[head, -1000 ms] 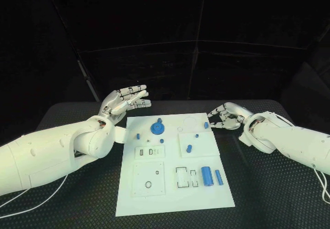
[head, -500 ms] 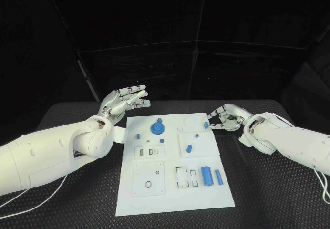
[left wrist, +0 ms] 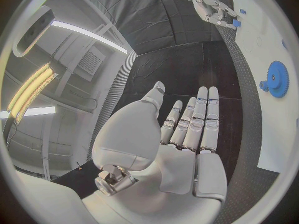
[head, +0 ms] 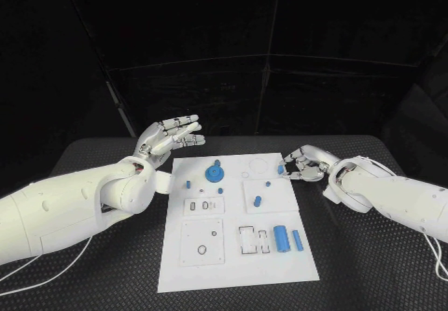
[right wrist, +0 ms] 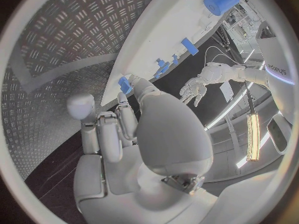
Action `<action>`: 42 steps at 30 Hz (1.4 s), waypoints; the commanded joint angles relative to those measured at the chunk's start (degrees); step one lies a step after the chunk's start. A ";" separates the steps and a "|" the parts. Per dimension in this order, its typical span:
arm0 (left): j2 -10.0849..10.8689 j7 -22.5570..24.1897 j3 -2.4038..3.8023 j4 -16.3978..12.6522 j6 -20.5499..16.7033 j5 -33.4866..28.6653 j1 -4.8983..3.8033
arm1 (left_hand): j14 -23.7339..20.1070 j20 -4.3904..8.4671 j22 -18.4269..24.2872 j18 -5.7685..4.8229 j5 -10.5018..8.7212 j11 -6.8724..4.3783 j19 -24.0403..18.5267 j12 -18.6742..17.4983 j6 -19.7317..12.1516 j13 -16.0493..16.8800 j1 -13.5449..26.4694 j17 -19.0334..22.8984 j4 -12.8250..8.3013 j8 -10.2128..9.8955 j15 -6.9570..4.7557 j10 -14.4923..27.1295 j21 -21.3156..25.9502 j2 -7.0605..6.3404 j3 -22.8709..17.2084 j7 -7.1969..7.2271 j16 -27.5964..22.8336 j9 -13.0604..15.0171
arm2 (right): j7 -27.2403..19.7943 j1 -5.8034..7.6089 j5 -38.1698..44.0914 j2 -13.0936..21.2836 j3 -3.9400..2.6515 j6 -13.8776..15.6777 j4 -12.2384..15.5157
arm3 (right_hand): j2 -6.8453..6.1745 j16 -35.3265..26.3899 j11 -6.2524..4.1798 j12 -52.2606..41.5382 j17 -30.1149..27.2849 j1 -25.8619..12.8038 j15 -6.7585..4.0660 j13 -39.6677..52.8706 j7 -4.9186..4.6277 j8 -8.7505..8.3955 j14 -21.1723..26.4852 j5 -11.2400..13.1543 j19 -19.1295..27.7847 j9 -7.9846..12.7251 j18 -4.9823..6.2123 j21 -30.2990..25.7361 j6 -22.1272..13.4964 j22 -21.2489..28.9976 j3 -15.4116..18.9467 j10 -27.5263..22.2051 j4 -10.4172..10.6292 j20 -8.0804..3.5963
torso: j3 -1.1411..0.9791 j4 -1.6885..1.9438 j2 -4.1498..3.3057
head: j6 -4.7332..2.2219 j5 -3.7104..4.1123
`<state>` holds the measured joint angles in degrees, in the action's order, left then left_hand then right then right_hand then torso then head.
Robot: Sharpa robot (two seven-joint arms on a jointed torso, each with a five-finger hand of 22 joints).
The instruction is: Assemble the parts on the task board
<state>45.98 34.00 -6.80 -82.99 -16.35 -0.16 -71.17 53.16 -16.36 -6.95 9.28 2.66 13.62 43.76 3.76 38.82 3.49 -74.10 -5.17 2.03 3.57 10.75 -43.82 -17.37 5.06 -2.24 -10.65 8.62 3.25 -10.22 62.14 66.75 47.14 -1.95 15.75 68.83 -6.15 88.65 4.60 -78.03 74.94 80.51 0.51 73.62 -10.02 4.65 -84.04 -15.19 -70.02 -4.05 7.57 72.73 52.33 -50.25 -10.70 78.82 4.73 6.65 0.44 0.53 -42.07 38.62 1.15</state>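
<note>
Touching a blue peg (head: 279, 170) at the task board (head: 238, 259) edge, right robot hand (head: 303, 162).

Counter (head: 112, 152): black, diamond-tread mat surface. Behind it, dark panelled walls (head: 280, 84) with thin seams. Ceiling (left wrist: 93, 59) pale with long lit strip lights (left wrist: 87, 32); possibly a vent grille (left wrist: 87, 62) beside them.

The left silver hand (left wrist: 181, 149) is raised with straight fingers (left wrist: 202, 117) beside the white plastic task board (left wrist: 271, 89), where a blue round gear (left wrist: 277, 78) lies; the right hand (left wrist: 209, 2) touches a small blue piece (left wrist: 236, 23) at the board's edge.
</note>
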 commanded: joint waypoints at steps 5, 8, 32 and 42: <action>-0.06 0.50 0.05 -0.02 0.69 0.03 -0.06 | 0.44 0.07 0.06 0.81 0.22 -0.02 0.12 0.06 0.29 0.06 -0.06 0.04 -0.24 -0.04 -0.12 -0.29 0.21 0.50 -0.05 -5.72 -0.39 0.07 | 0.08 0.02 0.40 -0.47 -0.03 -0.03 -0.47 | 0.96 0.08 0.23 -0.54 11.00 0.05 0.03 0.32 0.09 0.25 -5.06 -0.10 0.05 -0.06 -0.42 0.22 0.60 -0.25 0.23 0.46 -0.07 0.00 | -0.01 -0.09 -0.02 | 0.06 0.05; -0.09 0.47 0.05 -0.01 0.73 0.03 -0.06 | 0.44 0.07 0.06 0.81 0.22 -0.02 0.12 0.06 0.29 0.06 -0.06 0.04 -0.24 -0.04 -0.12 -0.29 0.21 0.50 -0.05 -5.72 -0.39 0.07 | 0.07 0.02 0.40 -0.78 -0.03 0.12 -0.65 | 1.10 0.09 0.23 -0.61 11.04 0.01 0.02 0.42 0.09 0.26 -5.07 0.01 -0.02 -0.05 -0.44 0.29 0.68 -0.37 0.21 0.54 -0.03 0.00 | -0.03 -0.04 -0.02 | 0.11 0.11; -0.14 0.21 0.05 0.07 0.89 0.03 -0.06 | 0.45 0.07 0.10 0.81 0.22 0.00 0.14 -0.02 0.10 0.02 -0.05 0.07 -0.30 -0.11 -0.11 -0.05 0.22 0.56 -0.08 -5.74 -0.47 0.03 | 0.60 0.01 0.08 -2.13 -0.04 0.35 -1.75 | 2.41 0.21 -0.21 -1.12 11.39 -0.34 -0.29 1.03 0.63 1.50 -5.15 0.88 -0.25 -0.30 -0.48 0.56 3.42 -0.73 0.15 1.11 0.13 -0.23 | -0.03 -0.07 0.00 | 0.65 -0.37; -0.15 0.23 0.05 0.06 0.88 0.03 -0.06 | 0.45 0.07 0.10 0.81 0.22 0.00 0.14 -0.02 0.10 0.02 -0.05 0.07 -0.30 -0.11 -0.11 -0.05 0.22 0.56 -0.08 -5.74 -0.47 0.03 | 0.93 0.01 0.08 -2.07 -0.04 0.58 -1.82 | 3.04 0.27 -0.62 -1.17 11.58 -0.36 -0.63 1.13 1.10 2.22 -5.19 0.81 -0.42 -0.38 -0.53 0.71 4.79 -1.01 -0.08 1.22 0.14 -0.51 | -0.02 0.01 0.02 | 0.85 -0.35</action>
<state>45.89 33.84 -6.80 -82.87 -16.13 -0.16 -71.15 53.16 -16.36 -6.91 9.28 2.66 13.62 43.76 3.76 38.82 3.49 -74.10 -5.18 2.04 3.57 10.75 -43.82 -17.37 5.06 -2.25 -10.65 8.38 3.25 -9.42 62.06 66.89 45.07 -1.97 15.89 66.98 -3.73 88.64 4.18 -78.99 74.92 80.07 0.29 74.70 -8.90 6.62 -83.84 -14.63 -70.24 -4.36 7.57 73.18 56.79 -51.21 -10.70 79.67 4.73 6.43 0.42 0.49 -42.07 39.45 0.76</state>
